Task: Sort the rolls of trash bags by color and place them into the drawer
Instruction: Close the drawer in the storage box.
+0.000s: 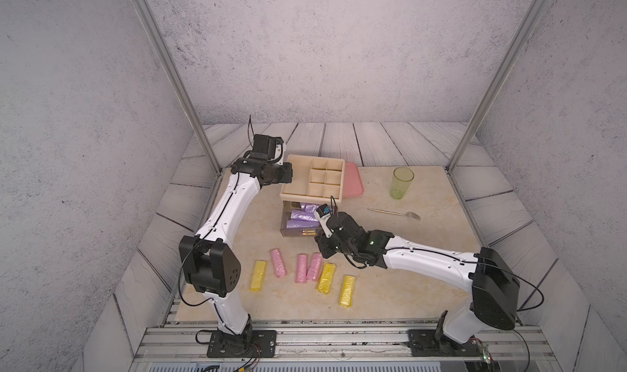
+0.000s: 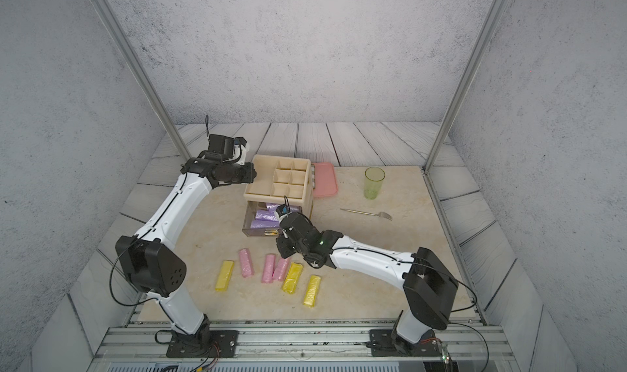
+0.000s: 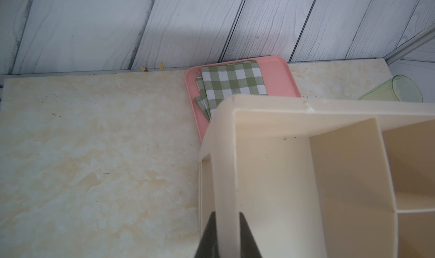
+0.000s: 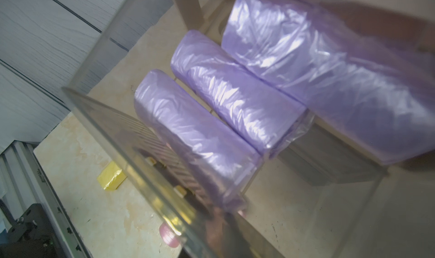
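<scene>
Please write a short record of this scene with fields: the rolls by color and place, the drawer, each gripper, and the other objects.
drawer: pulled out of the organizer
purple rolls: three seen, in the drawer
pink rolls: three on the table
yellow rolls: three on the table
left gripper: shut on the organizer wall
right gripper: at the front of the drawer; grip unclear
other: cup, fork, tray with checked cloth

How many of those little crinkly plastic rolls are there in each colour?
Yellow rolls: 3
Pink rolls: 3
Purple rolls: 3 in view, inside the drawer
Total: 9 in view; the right gripper may hide more.
</scene>
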Tool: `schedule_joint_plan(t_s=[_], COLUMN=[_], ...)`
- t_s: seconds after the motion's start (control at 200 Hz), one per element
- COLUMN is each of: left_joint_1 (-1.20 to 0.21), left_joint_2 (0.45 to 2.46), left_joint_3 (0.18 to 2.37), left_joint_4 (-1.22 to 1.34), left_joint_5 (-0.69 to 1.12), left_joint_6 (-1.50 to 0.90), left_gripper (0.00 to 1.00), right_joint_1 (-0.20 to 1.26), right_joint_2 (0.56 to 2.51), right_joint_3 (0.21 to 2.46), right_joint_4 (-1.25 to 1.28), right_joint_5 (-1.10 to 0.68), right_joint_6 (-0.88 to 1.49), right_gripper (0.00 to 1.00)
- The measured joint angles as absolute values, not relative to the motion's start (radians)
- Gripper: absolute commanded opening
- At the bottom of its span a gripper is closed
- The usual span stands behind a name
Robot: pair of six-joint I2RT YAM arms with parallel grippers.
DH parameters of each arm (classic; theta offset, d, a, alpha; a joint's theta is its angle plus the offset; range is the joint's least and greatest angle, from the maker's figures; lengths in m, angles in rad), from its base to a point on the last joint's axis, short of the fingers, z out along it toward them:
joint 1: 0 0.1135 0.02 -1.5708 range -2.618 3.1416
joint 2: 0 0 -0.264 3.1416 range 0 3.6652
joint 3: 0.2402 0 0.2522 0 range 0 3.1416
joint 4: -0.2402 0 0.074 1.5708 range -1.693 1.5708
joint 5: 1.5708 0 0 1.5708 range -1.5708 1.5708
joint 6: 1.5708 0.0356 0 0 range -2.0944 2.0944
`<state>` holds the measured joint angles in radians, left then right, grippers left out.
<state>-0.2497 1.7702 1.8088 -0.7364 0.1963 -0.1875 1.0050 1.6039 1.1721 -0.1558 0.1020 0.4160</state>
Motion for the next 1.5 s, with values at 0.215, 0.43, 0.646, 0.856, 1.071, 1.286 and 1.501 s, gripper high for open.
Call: schedule_joint_plan(t_s=[0.215, 0.43, 0.646, 0.856, 1.071, 1.286, 1.501], left_joint_1=[-0.248, -0.261, -0.267, -0.267, -0.267, -0.267, -0.267], left_joint_2=[1.782, 1.82, 1.84, 1.839, 1.839, 1.839, 1.839], left_joint_3=[1.819, 1.885, 1.909, 1.911, 1.911, 1.911, 1.911], left_joint_4=[-0.728, -0.779, -0.838, -0.852, -0.856, -0.855, -0.855], left_joint_5=[0.188, 0.205, 0.239, 0.253, 0.263, 0.274, 0.278], left_joint_6=[-0.184, -0.199, -0.247, -0.268, -0.275, -0.28, -0.291], left_gripper=[0.0, 0.0, 0.0, 0.0, 0.0, 0.0, 0.0], right_joint_1=[1.002, 0.995, 0.994, 0.992, 0.992, 0.991, 0.956], right_joint_2=[1.61, 1.552, 1.467, 1.467, 1.501, 1.552, 1.574], right_joint_3=[1.165, 1.123, 1.122, 1.123, 1.153, 1.189, 1.2], right_joint_4=[-0.091, -0.032, -0.024, -0.018, -0.027, -0.009, 0.016], right_joint_5=[0.086, 0.094, 0.123, 0.127, 0.144, 0.219, 0.245], right_joint_6=[0.426, 0.409, 0.388, 0.384, 0.37, 0.327, 0.313], right_gripper=[0.19, 0.29, 0.29, 0.25, 0.21, 0.2, 0.2])
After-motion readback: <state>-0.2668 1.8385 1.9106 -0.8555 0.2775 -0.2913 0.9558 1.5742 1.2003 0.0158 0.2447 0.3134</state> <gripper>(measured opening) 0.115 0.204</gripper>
